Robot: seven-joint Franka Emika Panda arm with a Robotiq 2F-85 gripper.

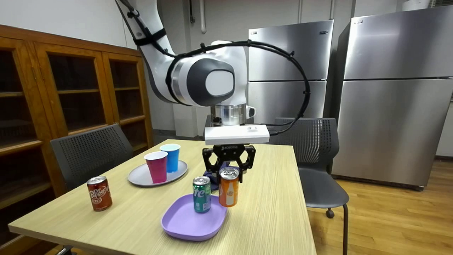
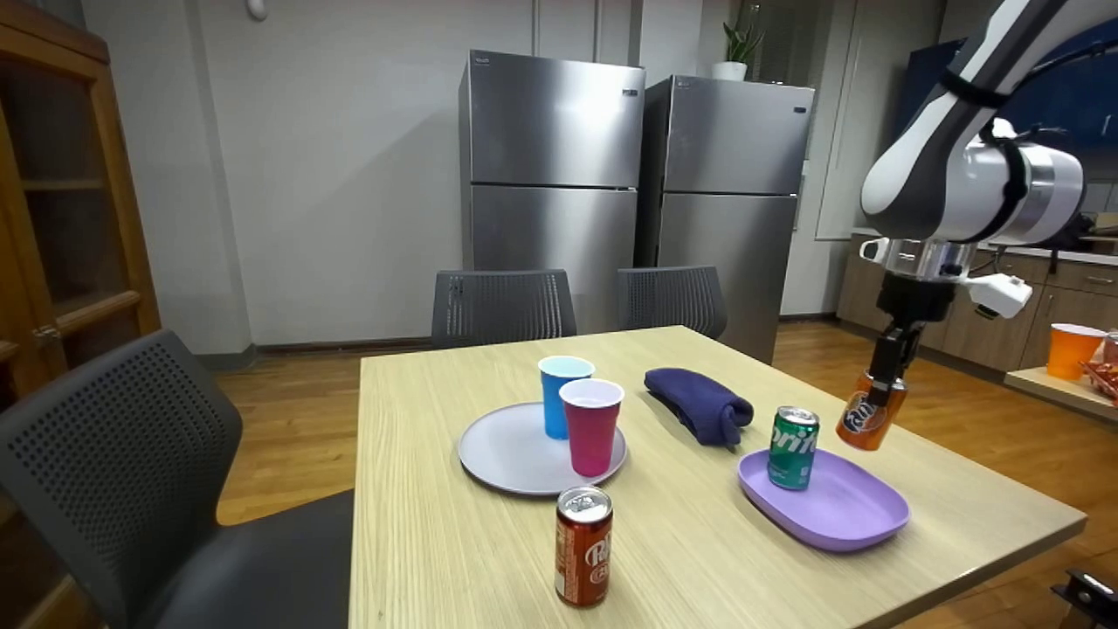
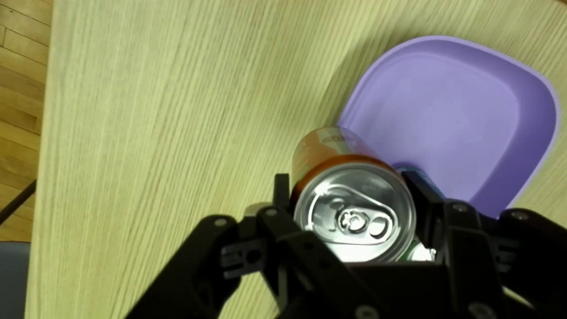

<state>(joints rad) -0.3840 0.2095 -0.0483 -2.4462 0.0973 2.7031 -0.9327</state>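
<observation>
Fanta can (image 2: 865,419) near Sprite can (image 2: 793,449)

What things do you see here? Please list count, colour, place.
table: 1, light wood, centre
purple plate: 1, purple, on table
orange can: 1, orange, held above table
green can: 1, green, on purple plate
Dr Pepper can: 1, maroon, on table
grey plate: 1, grey, on table
cups: 2, blue and magenta, on grey plate
cloth: 1, navy, on table
chairs: 3, dark grey, around table
fridges: 2, silver, behind table
wooden cabinet: 1, brown, against wall
plant: 1, green, above fridge
orange cup: 1, orange, background
arm: 1, white and grey, above table
tool: 1, black, closed on orange can
</observation>
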